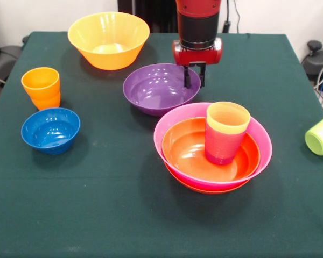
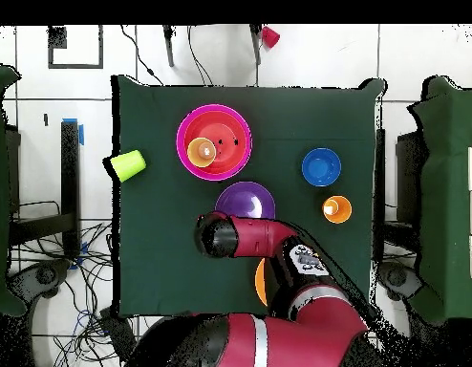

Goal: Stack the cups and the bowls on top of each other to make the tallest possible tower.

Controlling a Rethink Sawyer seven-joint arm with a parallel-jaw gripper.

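Note:
The tower [image 1: 212, 148] is a pink bowl sitting in a red-orange bowl, with a second red-orange bowl inside it. A yellow cup nested in a red cup [image 1: 226, 133] stands in that. It also shows in the overhead view [image 2: 214, 141]. The purple bowl [image 1: 160, 88] rests on the table behind the tower. My gripper [image 1: 194, 78] is at its far right rim, one finger inside and one outside, open around the rim. In the overhead view the arm's end [image 2: 218, 236] hides the gripper beside the purple bowl [image 2: 245, 201].
The large yellow-orange bowl [image 1: 107, 40] is at the back left, the orange cup [image 1: 41, 87] and the small blue bowl [image 1: 50, 129] at the left. The lime green cup [image 1: 322, 134] lies on its side at the right edge.

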